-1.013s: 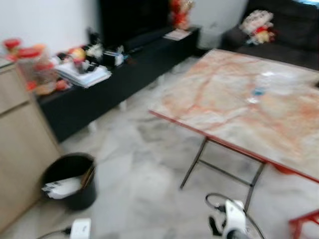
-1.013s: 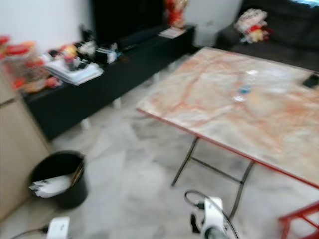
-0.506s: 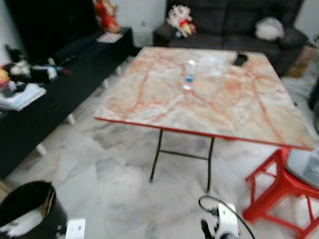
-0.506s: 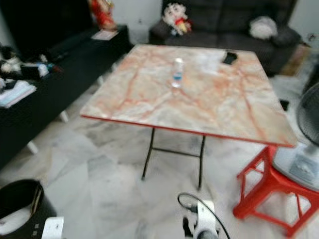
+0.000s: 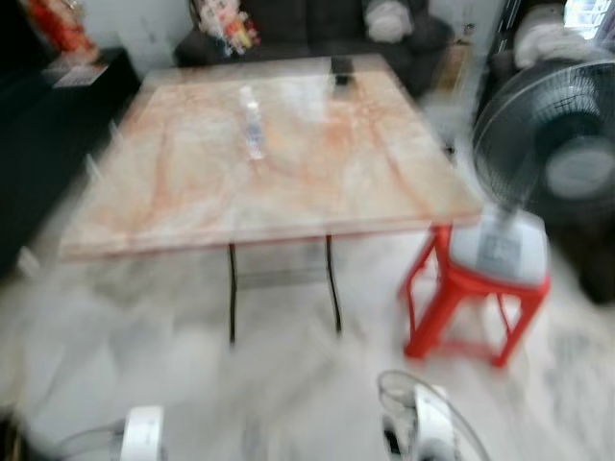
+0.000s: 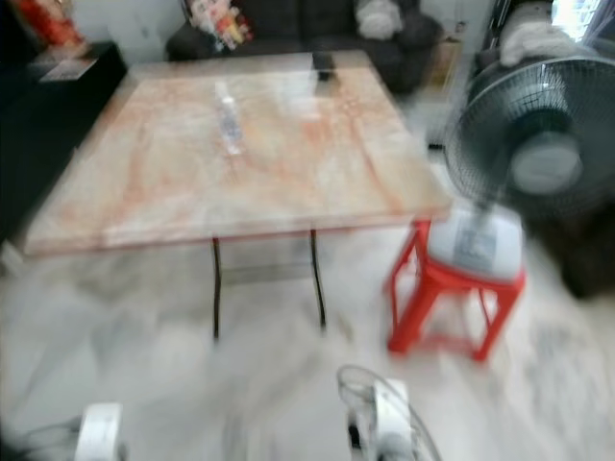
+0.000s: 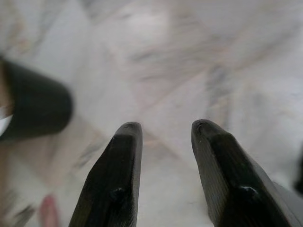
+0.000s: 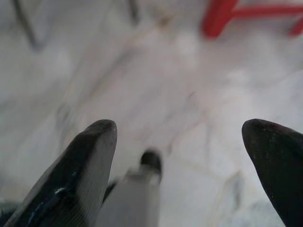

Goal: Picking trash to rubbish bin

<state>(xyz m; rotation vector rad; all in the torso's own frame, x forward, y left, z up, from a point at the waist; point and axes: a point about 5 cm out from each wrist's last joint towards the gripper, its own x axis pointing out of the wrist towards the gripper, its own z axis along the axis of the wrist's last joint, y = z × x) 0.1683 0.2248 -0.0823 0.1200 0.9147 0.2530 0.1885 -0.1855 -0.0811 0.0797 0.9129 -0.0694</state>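
A clear plastic bottle [image 5: 252,123] with a blue label stands on the orange marbled folding table [image 5: 192,192], toward its far side. The black rubbish bin [image 7: 35,106] sits on the floor beside my left gripper [image 7: 164,126], whose fingers are apart with nothing between them. My right gripper [image 8: 182,125] hangs low over the marble floor, fingers spread wide and empty. Both wrists [image 5: 142,432] [image 5: 423,432] hang at the bottom of the eye views. Everything is blurred.
A standing fan [image 5: 553,144] rests on a red stool [image 5: 466,303] right of the table. A dark phone [image 5: 341,65] lies at the table's far edge. A dark sofa [image 5: 317,19] is behind, and a black cabinet [image 5: 38,125] runs along the left.
The camera has swung to the right: the bin and cabinet slid off to the left, while the fan and red stool came fully into view. The bottle stays on the table.
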